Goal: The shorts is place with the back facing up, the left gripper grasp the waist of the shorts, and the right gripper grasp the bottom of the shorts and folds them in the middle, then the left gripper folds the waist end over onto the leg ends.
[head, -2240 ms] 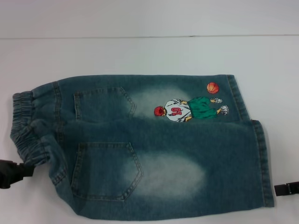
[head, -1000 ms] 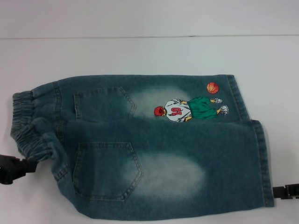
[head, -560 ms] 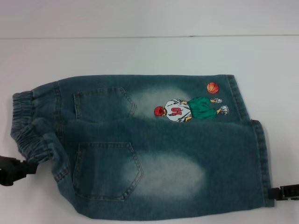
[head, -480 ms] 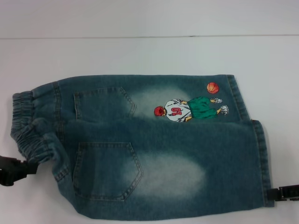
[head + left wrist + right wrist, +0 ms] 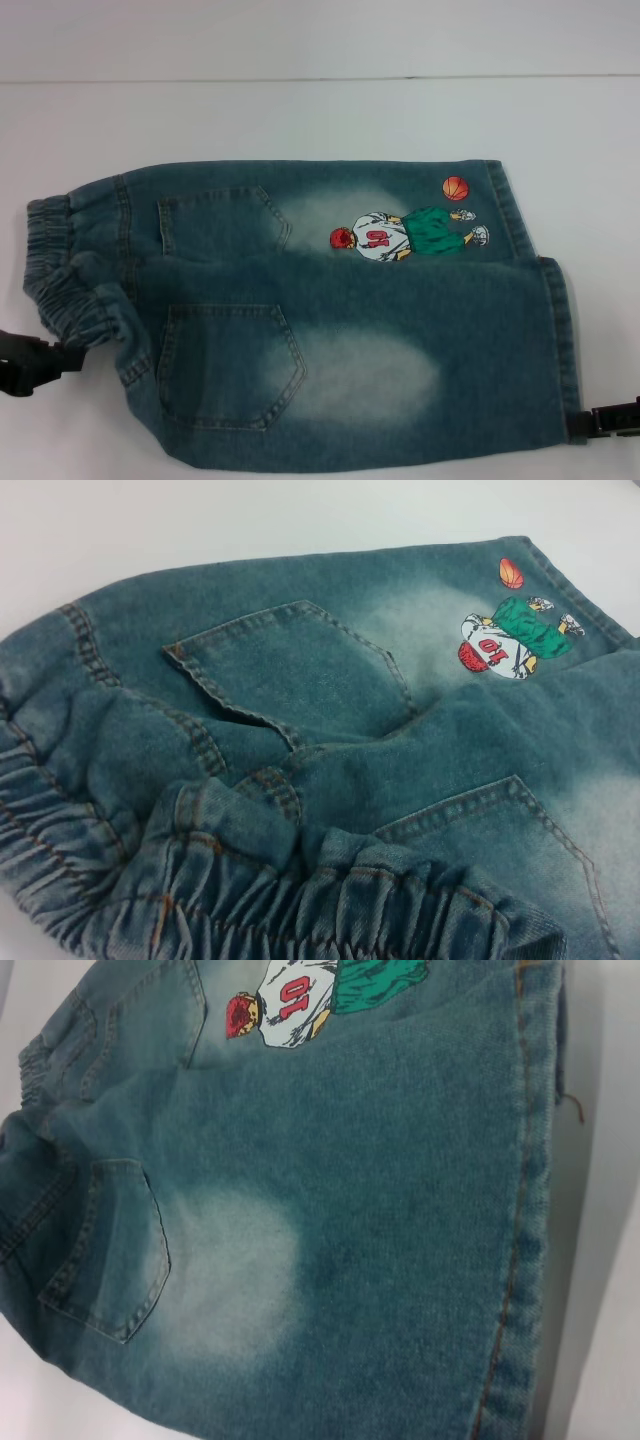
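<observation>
The blue denim shorts [image 5: 330,320] lie flat with both patch pockets up. The ruffled elastic waist [image 5: 55,270] is at the left and the bottom of the shorts [image 5: 560,340], the two stitched leg hems, at the right. A cartoon player print [image 5: 405,235] sits on the far leg, also visible in the left wrist view [image 5: 510,640]. My left gripper [image 5: 72,357] reaches in from the left edge and meets the near end of the waistband. My right gripper [image 5: 582,422] touches the near corner of the near leg hem [image 5: 525,1250]. Neither wrist view shows its own claw.
The shorts rest on a plain white table [image 5: 320,120] whose far edge runs across the top of the head view. The near edge of the shorts lies close to the bottom of that view.
My right gripper has moved left until it meets the near hem corner. My left gripper has edged slightly right against the waistband, which has bunched a little.
</observation>
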